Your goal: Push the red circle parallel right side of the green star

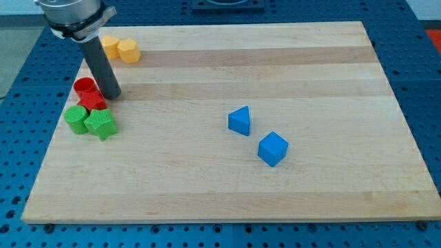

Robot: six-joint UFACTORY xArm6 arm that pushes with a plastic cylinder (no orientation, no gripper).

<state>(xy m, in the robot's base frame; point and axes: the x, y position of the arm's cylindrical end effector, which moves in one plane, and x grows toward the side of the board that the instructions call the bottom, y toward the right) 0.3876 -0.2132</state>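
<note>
**Where everything is sitting on the board**

The wooden board [241, 62] is lying flat, and all the blocks are sitting on it. Two yellow blocks [119, 49] are sitting side by side, touching, near the view's top left corner. Below them, my tip [112, 95] is standing just to the right of the red circle [83, 86]. A second red block [94, 101] is touching the circle from below. Under those, a green block [76, 118] is sitting to the left of the green star [102, 125], and the two are touching. Well apart, toward the view's right, the blue triangle [240, 120] is sitting up and left of the blue cube [273, 149].
</note>
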